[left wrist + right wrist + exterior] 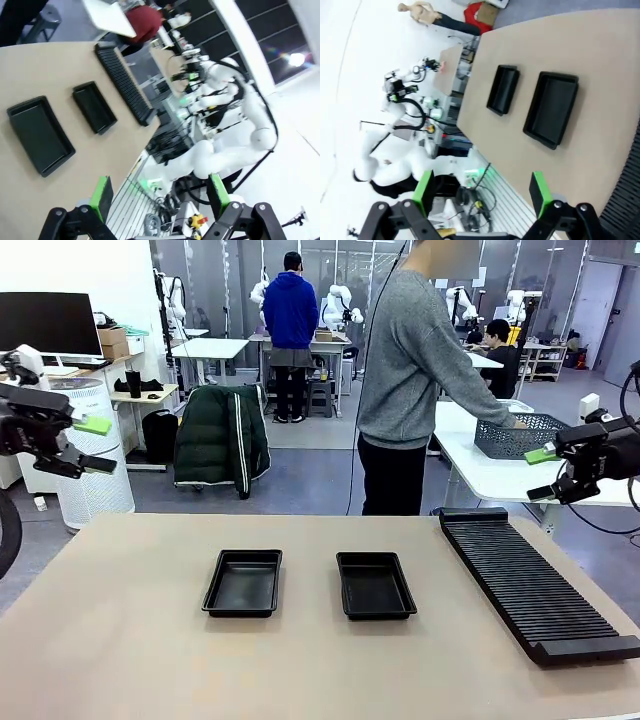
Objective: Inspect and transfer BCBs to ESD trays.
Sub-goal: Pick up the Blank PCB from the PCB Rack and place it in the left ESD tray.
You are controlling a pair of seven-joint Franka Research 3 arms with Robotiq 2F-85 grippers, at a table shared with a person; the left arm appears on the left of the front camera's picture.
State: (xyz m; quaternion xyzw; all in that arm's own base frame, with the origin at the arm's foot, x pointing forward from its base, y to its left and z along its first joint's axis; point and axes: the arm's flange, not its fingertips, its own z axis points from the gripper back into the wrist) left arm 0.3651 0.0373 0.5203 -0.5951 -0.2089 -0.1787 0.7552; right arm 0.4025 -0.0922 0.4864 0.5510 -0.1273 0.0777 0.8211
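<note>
I hold my left fingers (104,197) and right fingers (540,192) spread wide and empty, the two ESD trays (243,583) lying side by side on the counter (120,640) between and well below both pairs (light, stiff, slick plastic, I judge), best pinched at a raised rim.

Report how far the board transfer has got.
Done: nothing; the left ESD tray and the right ESD tray lie empty. In hand: nothing; the left gripper and right gripper hang open beside the table. Left: every transfer; the person faces a grey basket.
</note>
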